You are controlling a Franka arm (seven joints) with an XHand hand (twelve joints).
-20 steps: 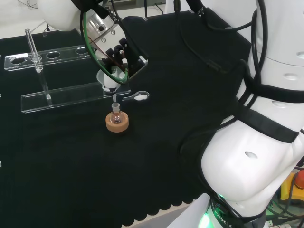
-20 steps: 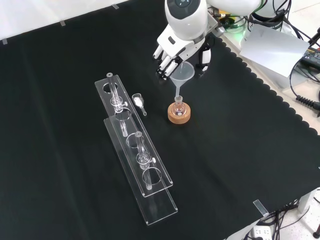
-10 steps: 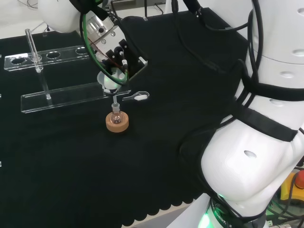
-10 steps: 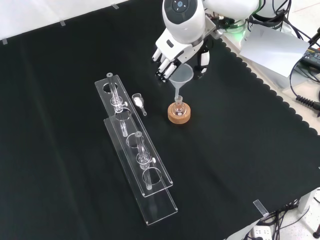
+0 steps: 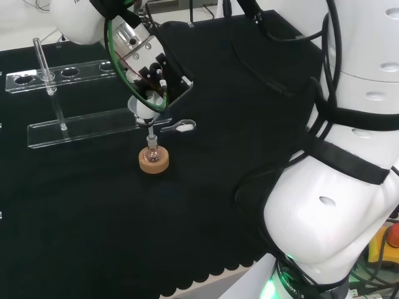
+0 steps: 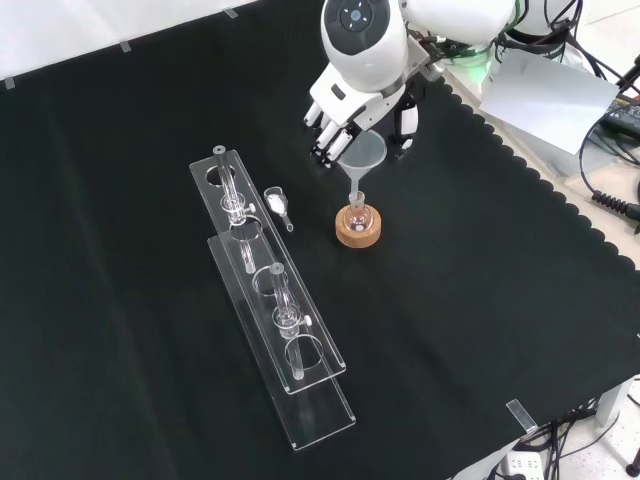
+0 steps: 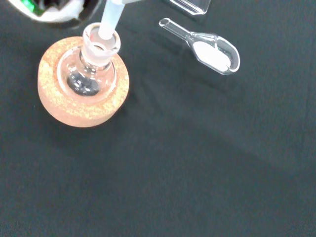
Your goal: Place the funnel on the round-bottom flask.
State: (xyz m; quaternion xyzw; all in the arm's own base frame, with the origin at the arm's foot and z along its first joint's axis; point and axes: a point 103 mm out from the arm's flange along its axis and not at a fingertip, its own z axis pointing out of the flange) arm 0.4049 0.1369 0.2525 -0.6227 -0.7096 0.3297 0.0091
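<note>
1. We see the rack (image 6: 262, 300) (clear, two tiers) left of the flask in front view, w/ a couple of glass tubes upright in it.
2. hand (image 6: 345, 105) curled round the funnel (image 6: 364, 152) rim, holding it over the flask.
3. cork ring (image 7: 81, 84) carries the round-bottom flask (image 7: 89, 74); dark bit in its bulb, can't tell what.
4. Funnel stem sits at/in the flask neck per wrist view. Risk imo: sideways drift on release levers the neck, tips flask off the ring.
5. scoop (image 7: 205, 45) nearby, white powder in it.

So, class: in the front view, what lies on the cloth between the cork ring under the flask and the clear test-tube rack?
In the front view, a small glass scoop holding white powder lies between the cork ring and the rack.
</note>
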